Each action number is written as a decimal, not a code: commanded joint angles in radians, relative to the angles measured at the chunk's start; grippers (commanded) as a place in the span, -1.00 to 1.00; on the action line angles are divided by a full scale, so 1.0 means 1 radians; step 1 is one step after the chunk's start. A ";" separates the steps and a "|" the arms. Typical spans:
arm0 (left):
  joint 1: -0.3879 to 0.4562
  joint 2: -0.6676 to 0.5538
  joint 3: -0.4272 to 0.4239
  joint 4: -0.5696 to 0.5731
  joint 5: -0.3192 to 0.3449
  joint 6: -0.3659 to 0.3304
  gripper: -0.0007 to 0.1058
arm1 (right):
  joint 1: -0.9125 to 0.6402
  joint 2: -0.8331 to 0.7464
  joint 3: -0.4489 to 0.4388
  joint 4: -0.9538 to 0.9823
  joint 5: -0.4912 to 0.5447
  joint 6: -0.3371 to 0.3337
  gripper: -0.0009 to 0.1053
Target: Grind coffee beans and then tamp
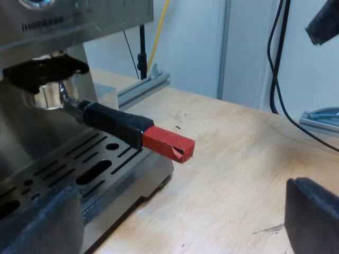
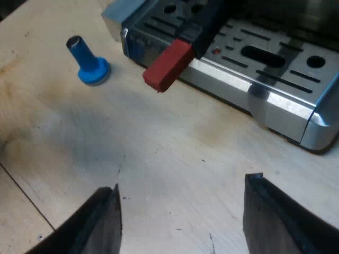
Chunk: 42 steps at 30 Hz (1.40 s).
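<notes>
Left tool (image 1: 175,233) released, fingers wide apart, nothing between them, over tabletop (image 1: 238,159) at espresso machine (image 1: 63,32) front. Metal holder (image 1: 114,123) locked into machine's front, dark handle sticking out over drip tray (image 1: 79,169), red end (image 1: 169,144) past tray edge. Right tool (image 2: 180,222) also released, empty, above bare tabletop facing tray's front edge. Blue tamper (image 2: 87,61) stands on its base on tabletop near machine's corner, apart from red end, untouched.
</notes>
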<state>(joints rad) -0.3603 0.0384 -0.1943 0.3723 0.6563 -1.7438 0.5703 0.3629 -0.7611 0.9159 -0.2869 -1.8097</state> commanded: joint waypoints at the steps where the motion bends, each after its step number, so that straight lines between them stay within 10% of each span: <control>1: -0.006 -0.002 0.000 -0.019 0.008 -0.002 0.50 | -0.001 -0.003 0.013 -0.023 -0.001 -0.011 0.01; 20: -0.006 -0.002 0.028 -0.053 0.008 -0.002 0.50 | 0.097 0.001 0.217 -0.258 -0.030 0.016 0.00; 42: -0.006 0.102 0.046 -0.081 0.014 0.051 0.50 | 0.684 0.004 0.418 -0.647 0.704 0.150 -0.01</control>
<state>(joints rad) -0.3603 0.1411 -0.1454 0.3247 0.6553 -1.6916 1.2535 0.3679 -0.3402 0.2897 0.3879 -1.6662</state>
